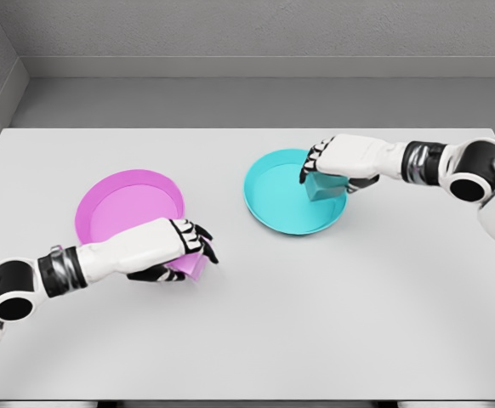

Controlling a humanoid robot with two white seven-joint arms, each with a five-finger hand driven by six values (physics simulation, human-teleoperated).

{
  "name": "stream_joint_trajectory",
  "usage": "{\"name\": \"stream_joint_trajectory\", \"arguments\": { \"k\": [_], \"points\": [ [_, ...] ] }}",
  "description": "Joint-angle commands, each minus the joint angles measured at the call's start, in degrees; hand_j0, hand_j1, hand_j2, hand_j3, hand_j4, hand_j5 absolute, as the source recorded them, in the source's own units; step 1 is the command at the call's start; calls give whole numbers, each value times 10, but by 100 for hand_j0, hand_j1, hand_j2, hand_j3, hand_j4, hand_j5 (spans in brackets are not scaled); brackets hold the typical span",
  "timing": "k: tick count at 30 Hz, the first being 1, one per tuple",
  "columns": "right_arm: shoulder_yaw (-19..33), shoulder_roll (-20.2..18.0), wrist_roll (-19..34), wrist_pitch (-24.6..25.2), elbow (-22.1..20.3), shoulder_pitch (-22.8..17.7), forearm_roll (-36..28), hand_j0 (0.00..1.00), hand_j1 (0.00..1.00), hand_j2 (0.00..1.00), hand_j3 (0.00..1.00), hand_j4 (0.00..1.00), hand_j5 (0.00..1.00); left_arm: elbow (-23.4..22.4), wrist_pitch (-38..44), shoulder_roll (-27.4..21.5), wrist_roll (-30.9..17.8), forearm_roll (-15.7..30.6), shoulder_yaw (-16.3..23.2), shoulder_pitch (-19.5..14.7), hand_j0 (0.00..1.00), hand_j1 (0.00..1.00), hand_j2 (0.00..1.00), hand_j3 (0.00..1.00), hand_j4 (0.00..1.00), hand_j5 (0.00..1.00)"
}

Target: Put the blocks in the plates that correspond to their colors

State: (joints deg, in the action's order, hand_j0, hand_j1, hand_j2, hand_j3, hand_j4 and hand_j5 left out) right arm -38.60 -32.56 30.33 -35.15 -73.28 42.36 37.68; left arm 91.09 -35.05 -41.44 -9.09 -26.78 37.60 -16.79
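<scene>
**Two blocks in hand, one over its plate and one just short**

The left hand (179, 246) is closed around the pink block (189, 265), fingers curled over its top and far side, with only the block's near lower corner showing below the palm. The block sits at the near right edge of the pink plate (103, 204), just beside the rim or touching it; whether it rests on the white table (315, 323) or is lifted clear is hard to tell from this angle.

On the right side of the scene, the right hand (332, 161) grips the teal block (324, 185) from above, fingers wrapped down its left face and thumb on the other side. That block is inside the outline of the teal plate (273, 200), at its far right part, and looks to be at or just above the plate floor.

Both blocks read as small rigid cubes, probably light, with flat, smooth faces. They should not deform under the fingers, but smooth faces can slip or twist if the squeeze is off-centre. The sound hold is on two opposite flat faces, near mid-height, with the thumb squarely opposing the fingers, as both hands roughly do here.

The plates are shallow with a raised rim, so the pink block likely needs to be lifted over the rim rather than slid in. The teal block seems ready to be let go.
</scene>
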Motion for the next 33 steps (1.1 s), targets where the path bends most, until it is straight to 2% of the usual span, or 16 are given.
{"name": "stream_joint_trajectory", "arguments": {
  "k": [1, 4, 7, 16, 19, 20, 21, 23, 24, 33],
  "points": [
    [0, 8, 0, 1, 8, 0, -2, 68, 68, 68, 68, 68, 68, -8, 0, 0, 0, 4, -10, 0, 65, 65, 65, 65, 65, 65],
    [-1, 24, 0, 1, 44, 11, -2, 69, 69, 69, 69, 69, 69, -23, 0, 0, 0, 4, -19, -2, 65, 65, 65, 65, 65, 65],
    [-1, 39, 1, 1, 60, 18, -1, 69, 69, 69, 69, 69, 69, -38, 0, 0, 0, 4, -26, -6, 65, 65, 65, 65, 65, 65],
    [-2, 60, 1, 1, 76, 25, 0, 70, 70, 70, 70, 70, 70, -72, 0, 0, 0, 4, -39, -18, 65, 65, 65, 65, 65, 65],
    [-5, 76, 2, 1, 95, 26, 8, 74, 74, 74, 74, 74, 74, -86, 0, 0, 0, 5, -46, -18, 65, 65, 65, 65, 65, 65],
    [-9, 80, 1, 1, 107, 34, 10, 80, 80, 80, 80, 80, 80, -88, 0, 0, 0, 5, -49, -18, 65, 65, 65, 65, 65, 65],
    [-12, 83, 1, 1, 115, 40, 10, 82, 82, 82, 82, 82, 82, -95, 0, 0, 0, 5, -53, -18, 66, 66, 66, 66, 66, 66],
    [-12, 88, 1, 1, 125, 42, 10, 96, 96, 96, 96, 96, 96, -103, 0, 0, 0, 5, -53, -19, 66, 66, 66, 66, 66, 66],
    [-12, 89, 1, 1, 129, 42, 10, 99, 99, 99, 99, 99, 99, -108, 0, 0, 0, 5, -53, -26, 66, 66, 66, 66, 66, 66],
    [-9, 89, 0, 1, 130, 46, 9, 99, 99, 99, 99, 99, 99, -136, 0, 1, 0, 5, -66, -33, 66, 66, 66, 66, 66, 66]
  ]
}}
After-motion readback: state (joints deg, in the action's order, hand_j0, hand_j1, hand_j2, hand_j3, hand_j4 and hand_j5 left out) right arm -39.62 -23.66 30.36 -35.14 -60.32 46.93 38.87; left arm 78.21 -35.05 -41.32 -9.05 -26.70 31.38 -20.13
